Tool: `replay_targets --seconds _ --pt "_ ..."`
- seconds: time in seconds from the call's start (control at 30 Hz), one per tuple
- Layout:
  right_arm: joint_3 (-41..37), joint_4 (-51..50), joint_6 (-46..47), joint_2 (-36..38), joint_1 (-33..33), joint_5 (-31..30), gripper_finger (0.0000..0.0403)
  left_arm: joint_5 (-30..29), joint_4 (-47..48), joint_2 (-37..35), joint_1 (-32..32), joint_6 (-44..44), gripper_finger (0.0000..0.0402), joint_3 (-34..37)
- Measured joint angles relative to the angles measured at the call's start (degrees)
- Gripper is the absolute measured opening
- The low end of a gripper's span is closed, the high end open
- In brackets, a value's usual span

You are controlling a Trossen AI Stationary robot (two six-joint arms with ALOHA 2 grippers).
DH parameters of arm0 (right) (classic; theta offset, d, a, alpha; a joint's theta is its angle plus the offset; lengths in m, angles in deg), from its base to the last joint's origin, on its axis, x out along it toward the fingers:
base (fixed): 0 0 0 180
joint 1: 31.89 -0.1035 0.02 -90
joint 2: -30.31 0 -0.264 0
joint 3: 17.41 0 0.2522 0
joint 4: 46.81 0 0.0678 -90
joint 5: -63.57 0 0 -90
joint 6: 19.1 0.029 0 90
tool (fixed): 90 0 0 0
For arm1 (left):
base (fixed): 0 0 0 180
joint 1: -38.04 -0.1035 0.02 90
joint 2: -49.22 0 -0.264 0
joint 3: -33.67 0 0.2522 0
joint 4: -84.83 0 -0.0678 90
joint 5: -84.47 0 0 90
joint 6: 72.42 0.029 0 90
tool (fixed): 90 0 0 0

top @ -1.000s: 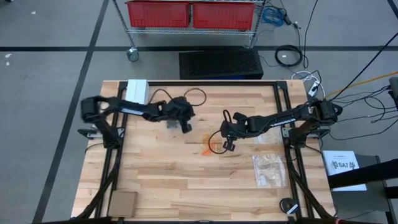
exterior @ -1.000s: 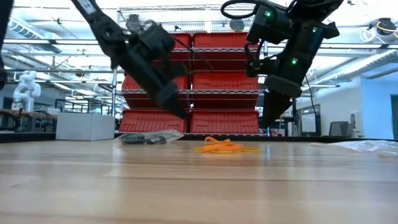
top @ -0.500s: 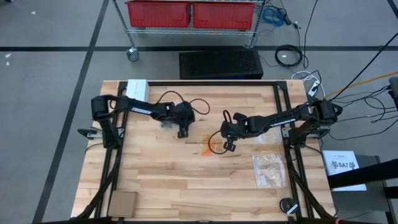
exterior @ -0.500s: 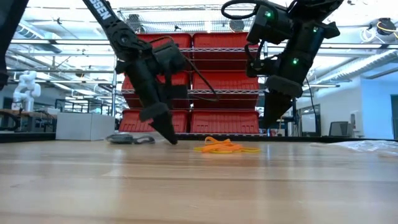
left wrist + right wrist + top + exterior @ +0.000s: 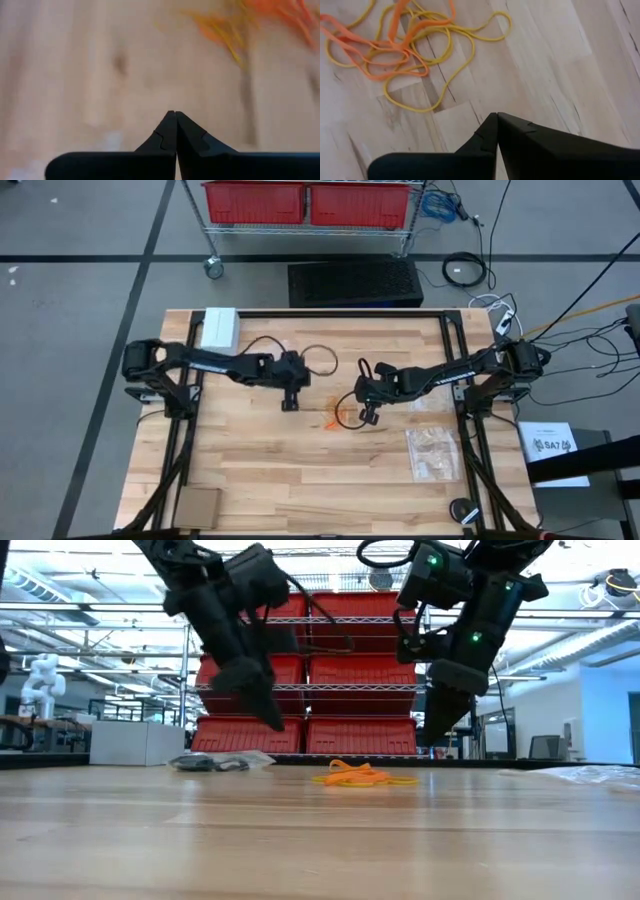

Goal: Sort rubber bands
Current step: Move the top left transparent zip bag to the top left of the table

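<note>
A: What is seen nearest on the worktop?

B: Bare wood is seen in front. Behind it, near the centre, a tangle of orange and yellow rubber bands is laid flat. A darker small heap is seen at about nine o'clock from them; what it is made of cannot be told.

A: Where are the grippers held?

B: The right gripper is held above the worktop, just at three o'clock of the bands. Its fingers are pressed together with nothing between them, as is shown in its wrist view, where the bands are spread just ahead. The left gripper is held at about ten o'clock from the bands, clear of them. It is likewise closed on nothing.

A: And farther off?

B: A white box is set at the far left corner, and red bins are shelved beyond.
</note>
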Motion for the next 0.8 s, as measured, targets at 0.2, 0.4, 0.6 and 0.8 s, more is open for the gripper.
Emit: replay_targets --seconds 0.2,0.4,0.6,0.8 --pt "0.0 -0.15 -0.16 0.0 -0.08 -0.03 0.0 2.14 2.98 2.4 -1.91 1.13 0.0 0.03" --pt "0.0 -0.52 -0.27 0.0 -0.12 -0.03 0.0 -2.27 19.82 2.32 -0.34 -4.9 0.0 0.06" --pt "0.0 0.06 -0.27 0.0 -0.12 -0.06 0.0 -6.13 28.09 2.24 -0.21 -13.84 0.0 0.76" --pt "0.0 0.0 -0.27 0.0 -0.12 -0.06 0.0 -15.67 29.7 2.25 -1.99 -16.23 0.0 3.53"
